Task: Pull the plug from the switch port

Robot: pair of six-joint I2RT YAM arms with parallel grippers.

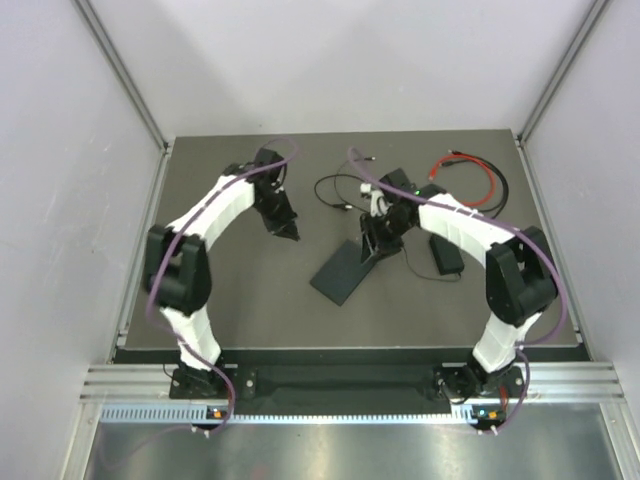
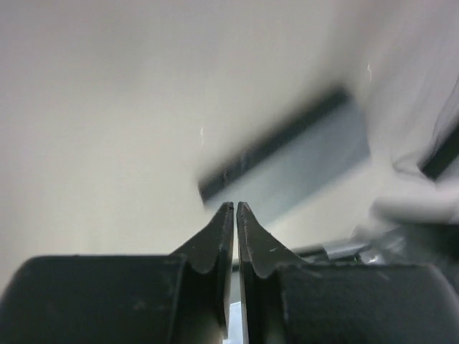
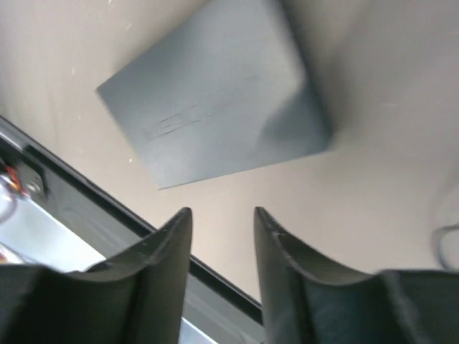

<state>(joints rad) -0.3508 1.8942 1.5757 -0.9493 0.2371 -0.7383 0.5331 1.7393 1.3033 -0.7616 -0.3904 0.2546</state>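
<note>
Looking down from above, the flat dark grey rectangular switch (image 1: 345,270) lies askew near the middle of the dark bench (image 1: 250,320). The right pincer (image 1: 370,248) hangs just over its far end and the left pincer (image 1: 290,232) is well apart to the left. A small black power-adapter brick (image 1: 446,258) sits just right of the switch, with loose black leads (image 1: 335,190) and a red lead (image 1: 480,175) further back. From here I cannot trace any lead into the switch, though the arm covers the end that matters. From the left wrist, the left pincer (image 2: 234,209) has its fingers pressed together on nothing, and the switch (image 2: 301,161) is a blur beyond the tips. From the right wrist, the right pincer (image 3: 222,218) stands with its fingers apart and empty. The switch (image 3: 215,100) lies flat on the bench past them, showing its plain top, and no plug or cord is visible at any edge in this view. My reading is that the plug is most likely still to be pulled. Since the socket row itself never shows, I would not swear to it.
</note>
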